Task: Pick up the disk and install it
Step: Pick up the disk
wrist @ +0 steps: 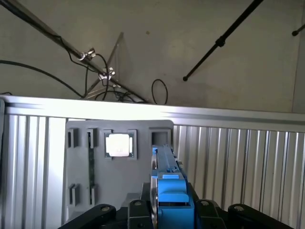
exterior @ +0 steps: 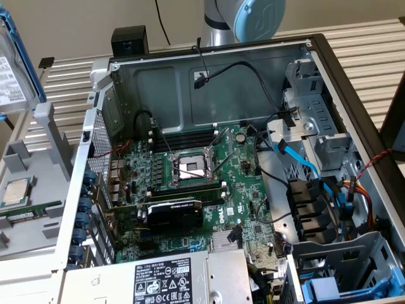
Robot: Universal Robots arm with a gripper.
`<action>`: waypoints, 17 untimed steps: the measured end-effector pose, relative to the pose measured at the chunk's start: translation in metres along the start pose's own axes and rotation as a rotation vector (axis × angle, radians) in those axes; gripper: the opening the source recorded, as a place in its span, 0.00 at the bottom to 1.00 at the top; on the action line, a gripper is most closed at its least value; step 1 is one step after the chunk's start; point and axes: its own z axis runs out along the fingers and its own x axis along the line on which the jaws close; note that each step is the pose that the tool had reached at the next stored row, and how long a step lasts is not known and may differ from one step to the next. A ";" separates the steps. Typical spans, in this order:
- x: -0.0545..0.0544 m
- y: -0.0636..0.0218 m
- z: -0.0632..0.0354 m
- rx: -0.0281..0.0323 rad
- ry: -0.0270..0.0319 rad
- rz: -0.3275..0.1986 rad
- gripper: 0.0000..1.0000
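Over at the exterior view's left edge, outside the open PC case (exterior: 190, 82) and up by the grey parts tray (exterior: 44, 164): the disk (exterior: 9, 76), white label and a strip of blue frame peeking into shot. Seen from the wrist view, gripper (wrist: 167, 210) closed about halfway and pinching that disk edge-on, blue frame sticking out past the fingers (wrist: 138, 210) toward the tray. Down on the tray, a square CPU chip (wrist: 118, 144) in one pocket and a memory stick (wrist: 90, 160) on edge in a slot just beside it. Inside the case, green motherboard (exterior: 243, 190) with a black graphics card (exterior: 174, 212) across it, drive bays (exterior: 316, 145) on the exterior view's right with blue cables (exterior: 297, 158) nearby, plus another blue carrier (exterior: 326, 288) in the near corner.
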 end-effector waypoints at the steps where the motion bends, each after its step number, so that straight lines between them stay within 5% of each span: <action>1: 0.000 -0.0022 -0.0041 0.0001 0.0000 0.000 0.37; 17: 0.003 -0.0556 -0.0485 -0.0001 0.0000 0.000 0.37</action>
